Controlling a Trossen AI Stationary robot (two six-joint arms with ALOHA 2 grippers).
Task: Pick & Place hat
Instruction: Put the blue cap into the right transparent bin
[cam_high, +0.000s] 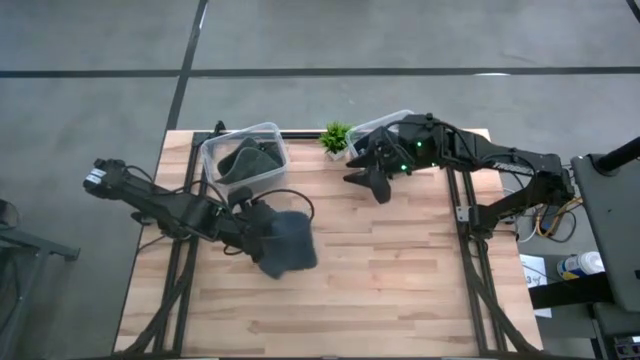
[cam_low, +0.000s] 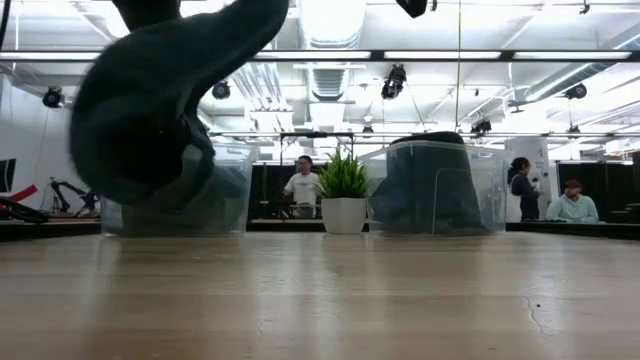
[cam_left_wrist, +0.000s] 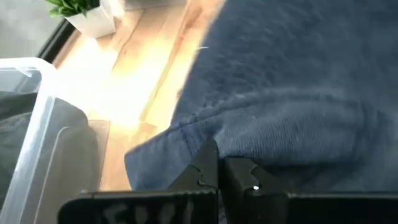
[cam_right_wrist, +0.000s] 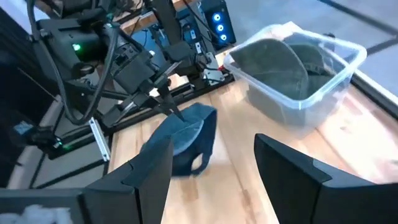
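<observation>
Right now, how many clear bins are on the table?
2. One bin sits at the back left with dark hats inside; the other bin is back right of the plant, mostly hidden under the right arm from above.

Hat (cam_high: 288, 243) is held above the table (cam_high: 400, 290) by the left gripper (cam_high: 250, 232), in front of the left bin (cam_high: 243, 155). More hats (cam_high: 250, 160) are piled in that bin. Plant (cam_high: 335, 139) is set between it and the right bin (cam_high: 385, 125). Right gripper (cam_high: 372, 178) is hung before the right bin.
</observation>
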